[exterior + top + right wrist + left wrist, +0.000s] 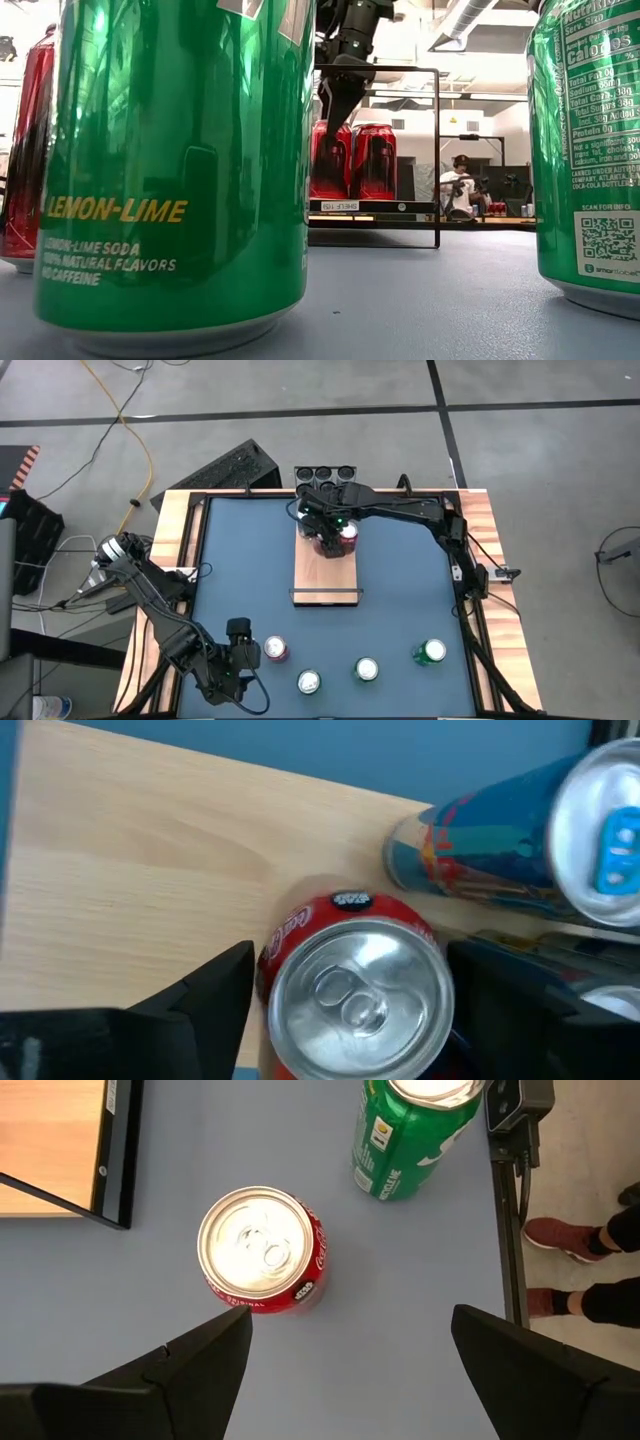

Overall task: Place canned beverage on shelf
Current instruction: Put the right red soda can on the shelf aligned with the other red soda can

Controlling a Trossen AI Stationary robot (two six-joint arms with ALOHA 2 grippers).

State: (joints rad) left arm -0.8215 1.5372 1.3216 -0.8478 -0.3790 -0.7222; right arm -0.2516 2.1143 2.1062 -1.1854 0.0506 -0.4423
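The shelf [325, 578] is a pale wood plank lying mid-table, with a black wire rail [437, 150] at its end. At its far end stand red cans [352, 160] and a blue can [490, 855]. My right gripper [350, 980] hangs open over that end. Its fingers stand on either side of a red can [355, 990], which rests upright on the plank. My left gripper [345, 1350] hovers open near the table's near-left corner, just short of another red can [262, 1250] standing on the blue table.
Near the front edge stand more cans: a silver-topped one [309, 682] and two green ones [367, 669] [432, 652]. A black holder [325, 473] sits beyond the far edge. A person's shoes [560, 1235] show beside the table. The plank's near half is bare.
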